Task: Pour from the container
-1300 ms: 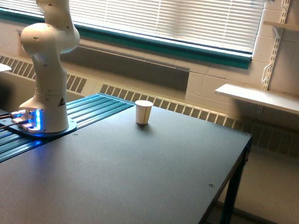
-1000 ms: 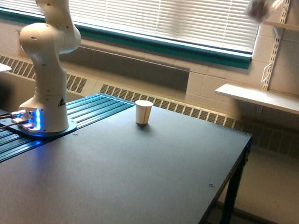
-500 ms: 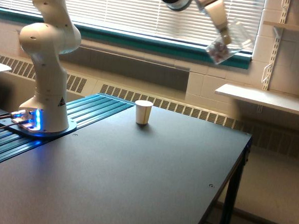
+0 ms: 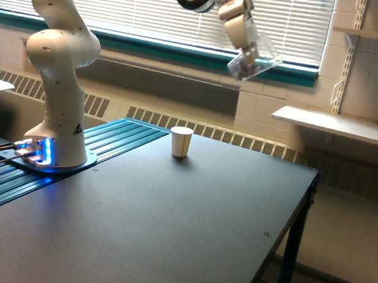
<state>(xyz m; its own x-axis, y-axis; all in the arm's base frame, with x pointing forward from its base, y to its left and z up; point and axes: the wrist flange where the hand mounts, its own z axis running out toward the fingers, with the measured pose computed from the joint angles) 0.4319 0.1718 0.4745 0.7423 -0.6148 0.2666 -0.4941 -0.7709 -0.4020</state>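
I am working over a dark worktop (image 4: 171, 230) that fills most of the exterior view, with a window of closed blinds (image 4: 152, 14) behind it and my white arm (image 4: 58, 76) rising from its lit base at the exterior view's left; a bare wall shelf (image 4: 331, 124) is hanging beyond the worktop's far corner at the exterior view's right. My upper arm and wrist are now reaching across the top of the view; a second ago they were out of sight, and half a second ago they were further toward the exterior view's right, so I am swinging in toward the middle and coming a little lower. My tool (image 4: 248, 50) is clamped on the clear cup (image 4: 253, 63), which I am carrying high in front of the window sill, tilted, with something small and dark sitting in its bottom; I cannot tell exactly what. The white paper cup (image 4: 181, 142) is standing upright near the far edge of the worktop, well below the clear cup and toward the exterior view's left of it; it is sitting where it was. I am judging that the carry is under way and the pour not yet begun; the clear cup is nearing the paper cup but is not yet over it, so more travel leftward and downward is looking necessary before tipping.
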